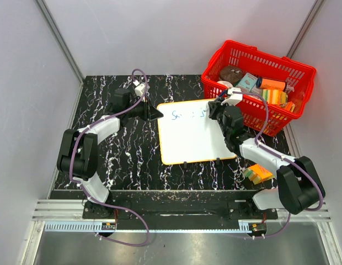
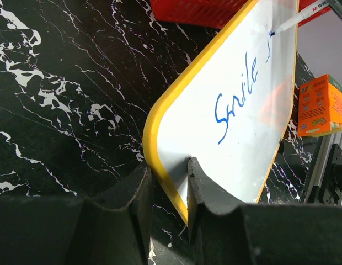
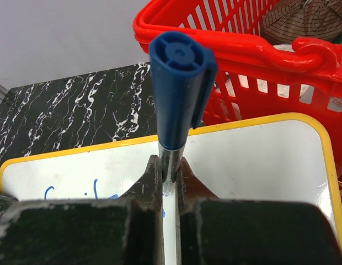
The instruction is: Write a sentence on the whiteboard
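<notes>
The whiteboard (image 1: 193, 141) is tilted, its far edge raised, in the middle of the black marble table, yellow-framed. Blue writing, the sentence (image 2: 237, 91), reads "Smile" along its far edge, with one more stroke begun after it. My left gripper (image 1: 156, 114) is at the board's far left corner. In the left wrist view its jaws (image 2: 167, 164) stand narrow across the yellow frame, one finger on the white face (image 2: 254, 132). My right gripper (image 3: 168, 165) is shut on a marker (image 3: 179, 72) with a blue cap on its back end. The marker tip (image 2: 281, 27) touches the board.
A red basket (image 1: 281, 113) holding several items stands against the board's far right corner. An orange box (image 1: 258, 174) lies beside my right arm near the board's near right corner. Grey walls close in the table on three sides.
</notes>
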Available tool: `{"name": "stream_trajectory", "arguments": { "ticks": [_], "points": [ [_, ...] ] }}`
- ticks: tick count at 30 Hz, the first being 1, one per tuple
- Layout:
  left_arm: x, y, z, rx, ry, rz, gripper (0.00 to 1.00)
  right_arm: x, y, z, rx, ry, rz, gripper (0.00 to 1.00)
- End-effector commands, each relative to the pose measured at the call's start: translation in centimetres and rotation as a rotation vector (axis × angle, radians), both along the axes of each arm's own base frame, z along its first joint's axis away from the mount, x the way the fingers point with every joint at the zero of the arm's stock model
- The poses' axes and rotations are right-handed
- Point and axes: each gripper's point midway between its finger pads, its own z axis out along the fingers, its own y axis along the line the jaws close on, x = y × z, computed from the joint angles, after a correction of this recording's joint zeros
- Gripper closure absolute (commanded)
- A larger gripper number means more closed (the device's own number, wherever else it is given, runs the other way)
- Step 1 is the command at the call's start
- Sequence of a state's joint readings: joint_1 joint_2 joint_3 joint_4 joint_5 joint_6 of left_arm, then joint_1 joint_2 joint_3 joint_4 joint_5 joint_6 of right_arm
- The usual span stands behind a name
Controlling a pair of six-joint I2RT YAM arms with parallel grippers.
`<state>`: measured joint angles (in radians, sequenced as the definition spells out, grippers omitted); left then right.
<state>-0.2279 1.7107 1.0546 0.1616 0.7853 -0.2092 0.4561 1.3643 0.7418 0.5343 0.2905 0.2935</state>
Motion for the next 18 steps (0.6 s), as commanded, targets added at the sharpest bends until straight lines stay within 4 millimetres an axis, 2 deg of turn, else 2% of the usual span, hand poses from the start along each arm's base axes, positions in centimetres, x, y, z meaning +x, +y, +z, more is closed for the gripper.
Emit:
{"name": "stream_trajectory", "arguments": {
  "ticks": [1, 18],
  "points": [
    [-1.3, -0.1, -6.1, 0.186, 0.035, -0.021, 1.0, 1.0, -0.9, 1.6, 0.0, -0.042, -0.055, 1.0],
    [-1.3, 0.0, -6.1, 0.191, 0.036, -0.02, 1.0, 0.8, -2.9, 1.6, -0.031, -0.034, -0.135, 1.0]
  ]
}}
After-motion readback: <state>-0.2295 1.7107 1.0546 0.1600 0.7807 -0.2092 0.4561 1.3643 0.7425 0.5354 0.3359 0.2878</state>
